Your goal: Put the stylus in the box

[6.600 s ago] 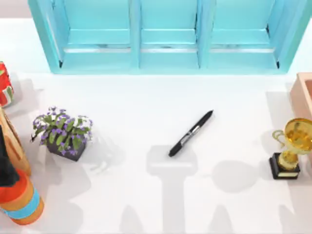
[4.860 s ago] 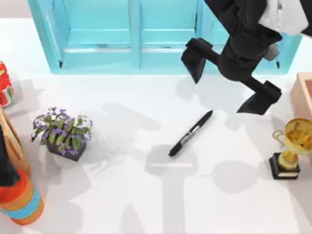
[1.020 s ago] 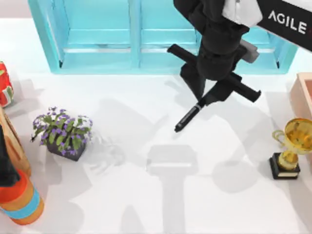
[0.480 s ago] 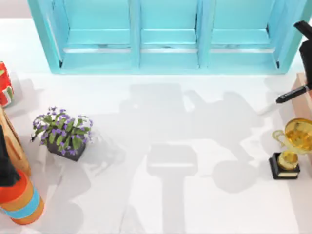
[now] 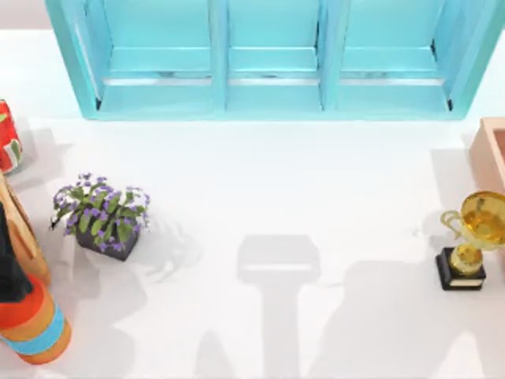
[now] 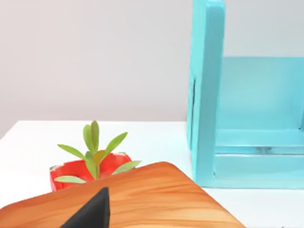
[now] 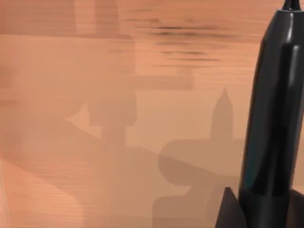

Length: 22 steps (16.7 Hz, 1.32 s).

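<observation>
Top view: the white table has a big turquoise shelf unit along its far edge. At the right edge, a corner of the salmon-pink box comes into view, and a gold trophy on a black base stands just in front of it. Toward the left stands a small flowering plant with purple blooms in a dark pot. At the left edge I see part of a red pot, a wooden board and, nearest the camera, an orange vase with a blue band. Soft grey shadows lie across the near half of the table.

Left wrist view: my left gripper shows as one black wedge just above the wooden board. I cannot tell whether it is apart or together. Beyond the board sits the red pot, holding a green leafy plant. The side wall of the shelf unit rises beside it, against a plain pale wall.

Right wrist view: the stylus, glossy black, runs close past the camera with its tapered tip pointing away. My right gripper is a dark shape at its near end, clamped on it. Behind lies the salmon, wood-grained surface of the box. The stylus's shadow falls there apart from the stylus itself, so it hangs above that surface without touching it.
</observation>
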Each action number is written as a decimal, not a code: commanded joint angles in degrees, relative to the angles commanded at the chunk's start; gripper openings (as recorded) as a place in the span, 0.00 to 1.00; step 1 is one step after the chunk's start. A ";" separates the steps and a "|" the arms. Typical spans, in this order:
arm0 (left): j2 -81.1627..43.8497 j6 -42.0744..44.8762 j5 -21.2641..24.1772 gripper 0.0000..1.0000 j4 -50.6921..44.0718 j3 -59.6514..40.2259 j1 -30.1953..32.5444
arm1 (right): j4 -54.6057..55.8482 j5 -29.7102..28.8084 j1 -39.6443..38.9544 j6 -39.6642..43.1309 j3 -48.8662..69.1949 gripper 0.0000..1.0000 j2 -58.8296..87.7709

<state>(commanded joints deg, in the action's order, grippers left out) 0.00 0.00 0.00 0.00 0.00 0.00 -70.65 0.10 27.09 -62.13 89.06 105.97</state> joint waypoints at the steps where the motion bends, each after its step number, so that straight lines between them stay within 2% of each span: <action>1: 0.00 0.00 0.00 1.00 0.00 0.00 0.00 | 0.14 0.01 1.22 0.33 -0.81 0.00 -0.73; 8: 0.00 0.00 0.00 1.00 0.00 0.00 0.00 | 0.78 -0.01 1.10 -0.09 -1.65 0.00 -0.94; 15: 0.00 0.00 0.00 1.00 0.00 0.00 0.00 | 7.64 -0.38 -6.85 -4.39 -9.01 0.00 -1.64; 22: 0.00 0.00 0.00 1.00 0.00 0.00 0.00 | 13.32 -0.21 -3.27 -4.65 -14.73 0.00 -1.52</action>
<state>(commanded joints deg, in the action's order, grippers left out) 0.00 0.00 0.00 0.00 0.00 0.00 -57.33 -0.12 23.83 -66.78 74.33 104.44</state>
